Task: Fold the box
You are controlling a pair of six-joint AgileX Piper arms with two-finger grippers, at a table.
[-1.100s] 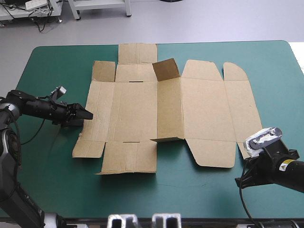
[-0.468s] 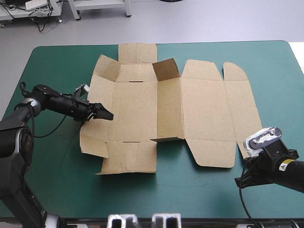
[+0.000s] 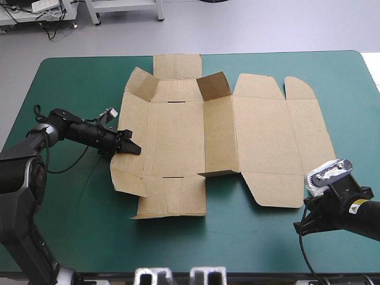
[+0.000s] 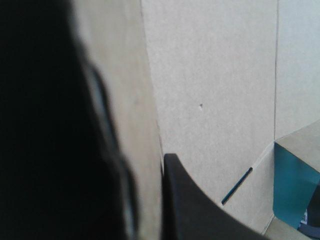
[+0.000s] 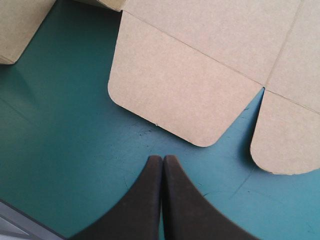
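The brown box [image 3: 261, 136] is spread across the middle of the desk [image 3: 65, 83], its raised left wall clamped between the left gripper's [image 3: 134, 149] fingers [image 4: 190, 210], one of them blurred. Bare teal-green cover [image 5: 60, 140] is seen around the right gripper [image 5: 162, 159], whose fingers are pressed together, empty.

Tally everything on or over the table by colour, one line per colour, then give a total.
Brown: 1, the box
Black: 2, the left tool, shut on the box's left edge, and the right tool, shut and holding nothing
Teal-green: 1, the table cover
Total: 4
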